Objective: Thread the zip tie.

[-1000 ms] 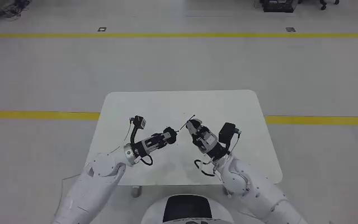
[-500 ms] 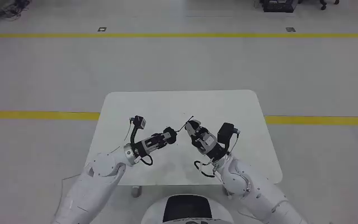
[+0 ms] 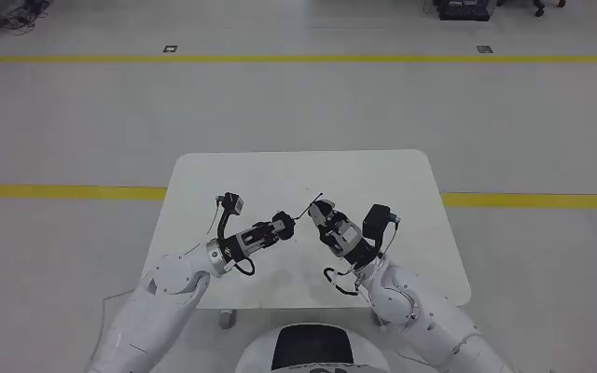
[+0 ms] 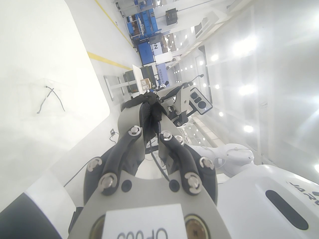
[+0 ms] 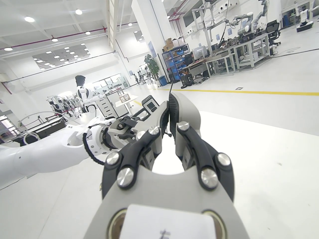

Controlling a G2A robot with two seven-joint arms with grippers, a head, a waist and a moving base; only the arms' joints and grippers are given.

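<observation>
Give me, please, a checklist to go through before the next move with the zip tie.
1. The right gripper is shut on the zip tie: ok.
2. The left gripper is shut on the zip tie: ok, a thin black strip runs through it.
3. The tip is lined up with the head's slot: cannot tell, too small.
4. The tip is already through the slot: cannot tell.
5. There is a gap between the two grippers in the top view: ok, they are close but apart.
6. Both grippers are raised above the table: ok.
</observation>
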